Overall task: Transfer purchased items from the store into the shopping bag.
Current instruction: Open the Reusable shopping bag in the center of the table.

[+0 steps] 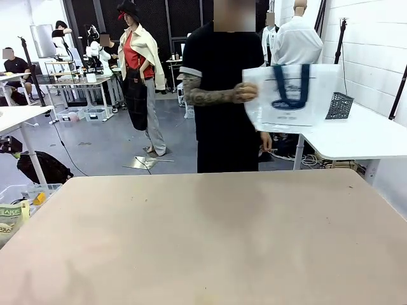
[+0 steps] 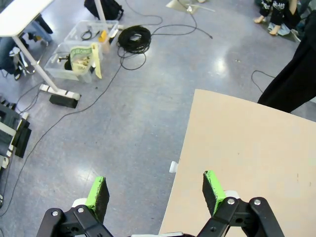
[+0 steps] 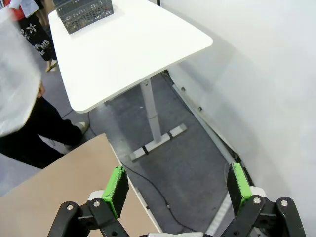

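- The left end effector is released, green pads wide apart with nothing between them. It hangs over the left edge of the tan table, one pad above the floor and the other above the tabletop.
- A person in black stands just behind the far edge of the tan table, near its middle.
- The person's hand holds the bag up in the air by its left side, beyond the far edge and right of the body. Its dark blue handles hang down the front.
- The basket sits on a white table past the tan table's far right corner. It is at that white table's far end, close to the wall. What it holds cannot be made out.
- The right end effector is released and holds nothing, its pads spread wide. It hangs at the tan table's right edge, with one pad over the tabletop and the other over the floor by the wall.
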